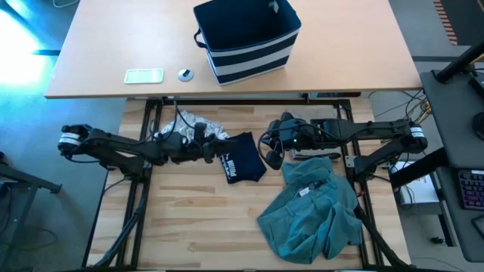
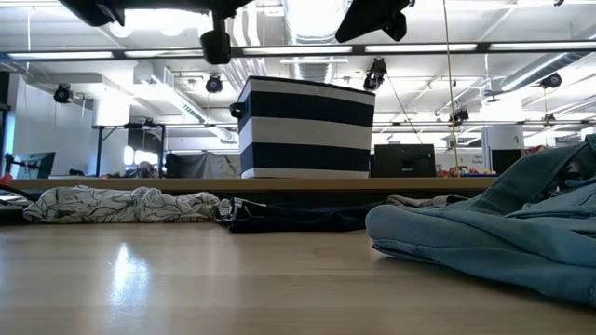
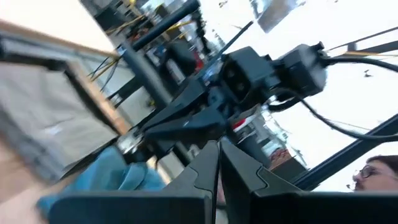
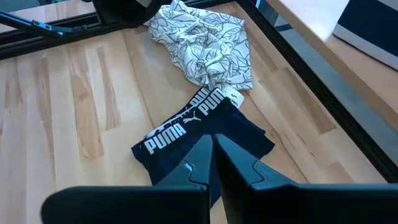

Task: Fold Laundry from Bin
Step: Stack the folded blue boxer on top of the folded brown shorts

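The navy garment [image 1: 243, 167] lies on the counter [image 1: 189, 227] between both clenched, empty claws: left claw [image 1: 224, 137] just beside it, right claw [image 1: 272, 158] opposite.

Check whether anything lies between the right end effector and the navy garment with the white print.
Nothing visible does. The right end effector, fingers shut and empty, hangs high up to the right of the navy garment, which lies bare on the wooden table. The grey-white patterned garment lies beyond it, overlapping only its far edge.
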Motion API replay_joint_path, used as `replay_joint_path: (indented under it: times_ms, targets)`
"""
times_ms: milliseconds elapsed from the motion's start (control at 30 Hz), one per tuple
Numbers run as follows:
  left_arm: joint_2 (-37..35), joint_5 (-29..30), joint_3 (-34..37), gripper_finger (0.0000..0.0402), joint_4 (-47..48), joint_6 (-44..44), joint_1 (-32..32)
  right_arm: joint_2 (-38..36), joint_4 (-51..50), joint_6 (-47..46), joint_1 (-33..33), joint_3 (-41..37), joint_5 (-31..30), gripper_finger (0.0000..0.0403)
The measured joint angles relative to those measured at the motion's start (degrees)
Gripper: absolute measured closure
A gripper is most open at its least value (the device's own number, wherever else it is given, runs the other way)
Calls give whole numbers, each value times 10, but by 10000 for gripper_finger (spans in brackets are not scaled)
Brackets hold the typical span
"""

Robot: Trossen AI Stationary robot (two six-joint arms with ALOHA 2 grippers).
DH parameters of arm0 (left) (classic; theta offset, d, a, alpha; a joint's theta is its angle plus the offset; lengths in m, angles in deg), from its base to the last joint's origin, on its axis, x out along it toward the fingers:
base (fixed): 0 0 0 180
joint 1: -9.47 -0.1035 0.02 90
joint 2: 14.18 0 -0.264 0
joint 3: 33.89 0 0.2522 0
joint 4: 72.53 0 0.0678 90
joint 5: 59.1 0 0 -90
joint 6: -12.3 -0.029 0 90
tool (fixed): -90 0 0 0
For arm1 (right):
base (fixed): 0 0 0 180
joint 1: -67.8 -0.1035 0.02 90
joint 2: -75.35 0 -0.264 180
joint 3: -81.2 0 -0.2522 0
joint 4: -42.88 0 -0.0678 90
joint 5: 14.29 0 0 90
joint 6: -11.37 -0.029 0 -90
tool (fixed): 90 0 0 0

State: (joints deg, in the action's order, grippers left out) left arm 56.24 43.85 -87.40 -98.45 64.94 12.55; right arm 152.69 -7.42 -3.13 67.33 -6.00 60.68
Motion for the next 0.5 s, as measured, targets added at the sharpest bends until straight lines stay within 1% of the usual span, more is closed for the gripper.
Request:
replay_joint_path:
  times_ms: [133,267,333,433,500]
  targets:
    - [35,-2,0,402,-78,-7,0,0,0,0,0,0,0,390]
    - [82,0,0,402,-141,47,0,0,0,0,0,0,0,390]
    - [105,0,0,402,-158,89,0,0,0,0,0,0,0,390]
    - [135,-3,0,402,-155,167,-6,0,0,0,0,0,0,390]
    - [149,-15,2,402,-150,173,-13,0,0,0,0,0,0,390]
